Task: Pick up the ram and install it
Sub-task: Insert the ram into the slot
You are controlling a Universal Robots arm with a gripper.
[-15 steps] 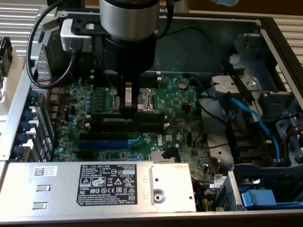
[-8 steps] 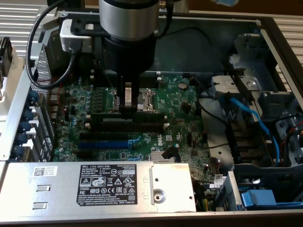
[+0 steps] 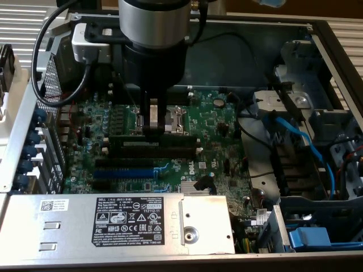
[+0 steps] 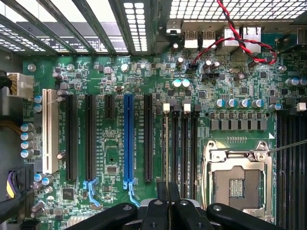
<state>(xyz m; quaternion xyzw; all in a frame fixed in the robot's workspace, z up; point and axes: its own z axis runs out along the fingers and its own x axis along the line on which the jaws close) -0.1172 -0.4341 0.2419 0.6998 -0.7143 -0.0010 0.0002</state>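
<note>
The ram (image 3: 176, 140) is a long dark stick held level over the green motherboard (image 3: 221, 124), just above the black memory slots (image 3: 170, 154). My gripper (image 3: 153, 126) comes straight down from above and is shut on the ram near its middle. In the wrist view the ram (image 4: 167, 153) shows edge-on as a thin line running out from between my fingertips (image 4: 168, 191). It lines up with the first of the black memory slots (image 4: 184, 143), whose white end clips (image 4: 167, 108) show at the far end. Whether the ram touches the slot, I cannot tell.
The open case holds a blue slot (image 3: 122, 171) (image 4: 128, 139) and black expansion slots beside it. The metal processor socket (image 4: 237, 179) lies next to the memory slots. A grey power supply (image 3: 113, 224) sits in front. A drive cage (image 3: 295, 113) with a blue cable (image 3: 309, 147) is on the exterior view's right.
</note>
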